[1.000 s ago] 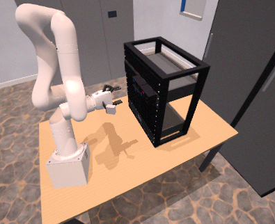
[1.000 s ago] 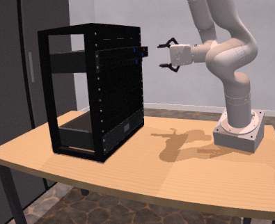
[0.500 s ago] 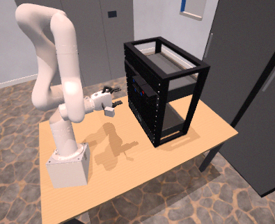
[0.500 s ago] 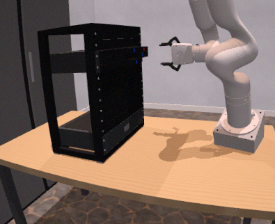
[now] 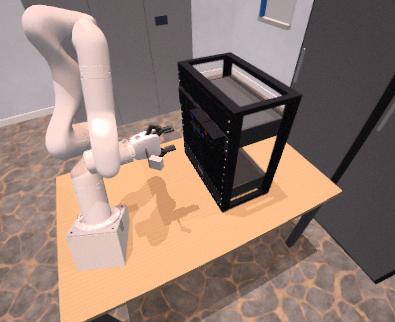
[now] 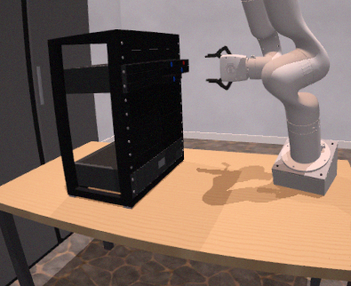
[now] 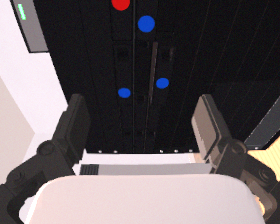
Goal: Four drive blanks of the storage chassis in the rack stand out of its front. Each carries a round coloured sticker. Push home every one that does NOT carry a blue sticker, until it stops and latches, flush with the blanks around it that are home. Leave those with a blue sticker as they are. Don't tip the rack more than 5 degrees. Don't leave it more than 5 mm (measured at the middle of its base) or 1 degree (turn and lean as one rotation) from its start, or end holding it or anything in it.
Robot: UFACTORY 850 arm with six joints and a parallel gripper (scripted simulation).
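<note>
The black rack (image 5: pixel 233 127) stands on the wooden table, its front facing my arm; it also shows in the exterior view (image 6: pixel 118 120). The storage chassis sits high in its front. In the wrist view I see one red sticker (image 7: pixel 120 0) and three blue stickers (image 7: pixel 145 23), (image 7: pixel 163 83), (image 7: pixel 124 92) on the dark blanks. In the exterior view the red sticker (image 6: pixel 183 63) sits on a blank that stands out at the top right of the front. My gripper (image 6: pixel 213 68) is open and empty, level with the chassis and a short way off its front; it also shows in the wrist view (image 7: pixel 144 123).
My arm's base (image 5: pixel 98 240) stands on the table's left end. Tall dark cabinets (image 5: pixel 363 115) stand behind and right of the rack. The table's edge runs close behind the rack.
</note>
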